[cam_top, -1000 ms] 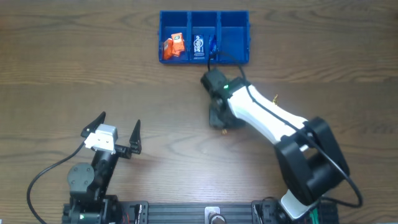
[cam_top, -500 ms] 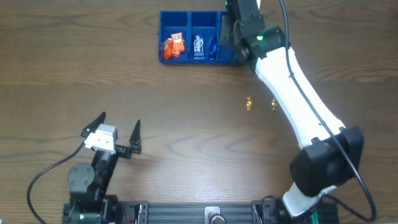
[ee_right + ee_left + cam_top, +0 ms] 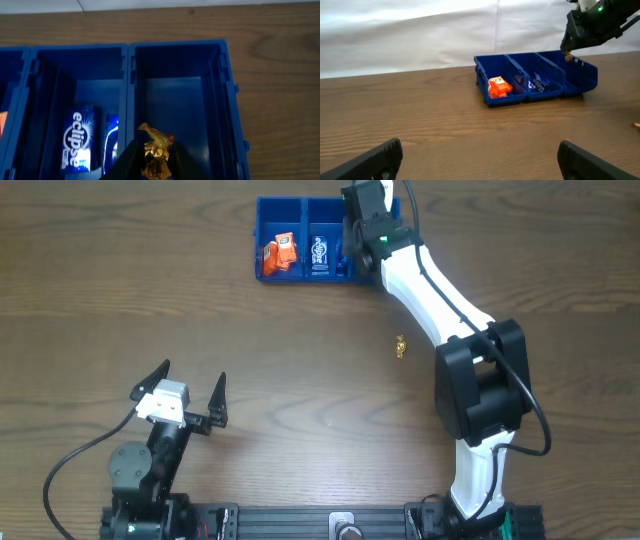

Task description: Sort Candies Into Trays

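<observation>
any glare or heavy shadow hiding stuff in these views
Top view: even light on the table, only a soft sheen, and the loose candy is plainly visible. Right wrist view: the blue tray is dim at the floor of its empty compartment, while the gold candy in the right pincer catches highlights. Left wrist view: the backdrop is bright, yet the tray contents are readable.

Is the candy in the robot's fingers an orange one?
No, the candy in the right fingers is wrapped in gold foil; orange candies lie in the tray.
</observation>
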